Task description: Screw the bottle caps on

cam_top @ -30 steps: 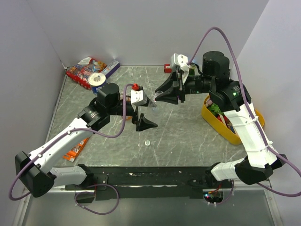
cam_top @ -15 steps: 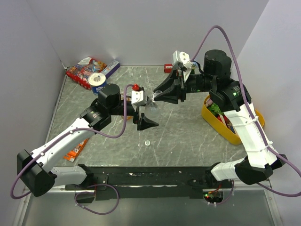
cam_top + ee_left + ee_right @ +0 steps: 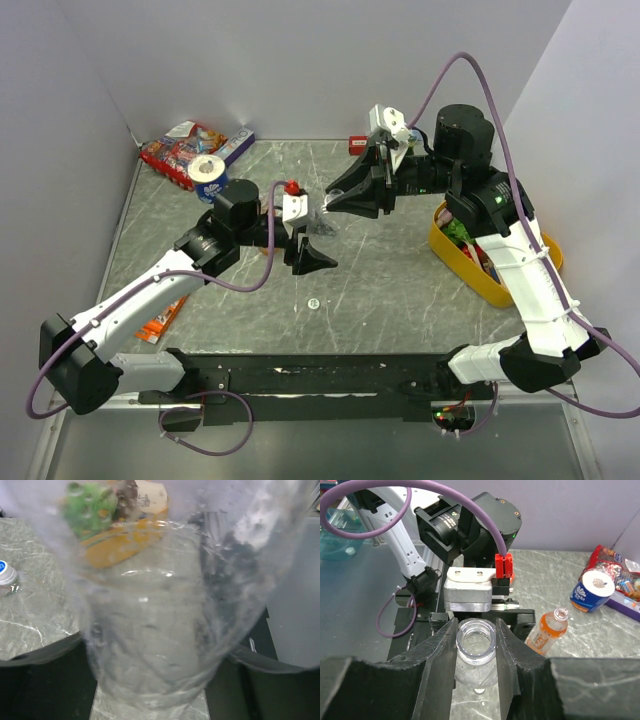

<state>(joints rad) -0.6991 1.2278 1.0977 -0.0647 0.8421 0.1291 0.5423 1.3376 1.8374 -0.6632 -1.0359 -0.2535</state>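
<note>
**Clear bottle (image 3: 155, 630) held aloft at centre of the top view.**
Left gripper (image 3: 312, 240) is closing around its body; right gripper (image 3: 328, 203) holds the open neck. A small clear container with a blue-and-white lid (image 3: 4, 573) sits on the table (image 3: 400, 270), left edge of the left wrist view; an uncapped orange bottle (image 3: 547, 629) lies right of centre in the right wrist view.

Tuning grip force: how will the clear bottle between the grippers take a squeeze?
The clear bottle looks empty and thin-walled, so probably light and easy to dent. With its mouth open, the walls likely give more. The right gripper pinches smooth plastic at the neck, so it may slip.
</note>
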